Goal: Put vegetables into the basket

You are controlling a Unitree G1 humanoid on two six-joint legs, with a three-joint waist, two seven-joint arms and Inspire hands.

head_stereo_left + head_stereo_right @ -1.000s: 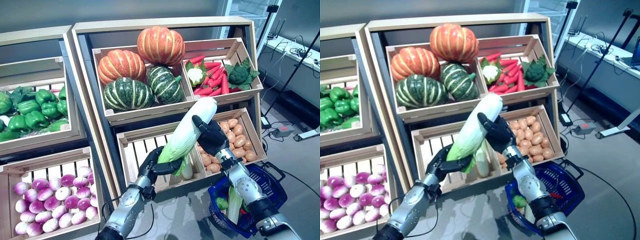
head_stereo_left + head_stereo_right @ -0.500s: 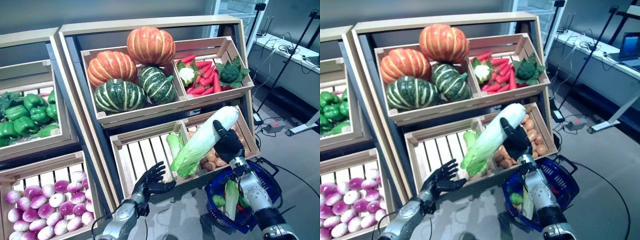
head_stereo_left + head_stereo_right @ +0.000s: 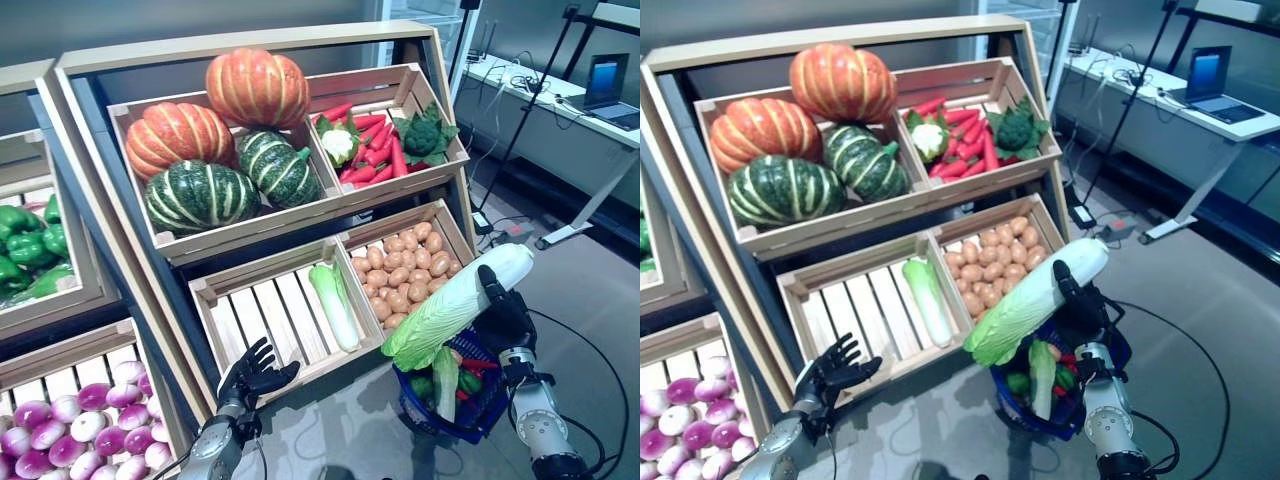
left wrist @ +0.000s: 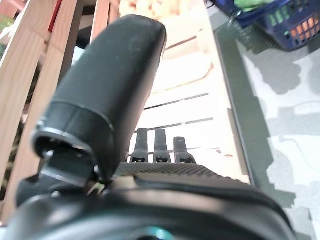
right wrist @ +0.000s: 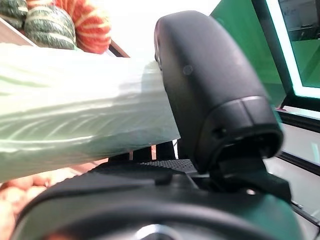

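Note:
My right hand (image 3: 503, 318) is shut on a long pale-green napa cabbage (image 3: 455, 305); the hold shows close up in the right wrist view (image 5: 75, 125). It holds the cabbage tilted, leafy end down, above the blue basket (image 3: 478, 418) on the floor at the right. Another pale cabbage (image 3: 445, 380) and small green and red vegetables lie in the basket. My left hand (image 3: 252, 375) is open and empty, fingers spread, low in front of the slatted crate (image 3: 270, 315). One more napa cabbage (image 3: 334, 305) lies in that crate.
A wooden stand (image 3: 90, 75) with crates of vegetables fills the left and middle. A desk (image 3: 560, 110) with a laptop and a tripod stand at the far right. Grey floor (image 3: 600, 300) lies around the basket.
My right hand carried the cabbage right and down to above the basket. My left hand let go of it and sank open by the crate's front. The camera turned right.

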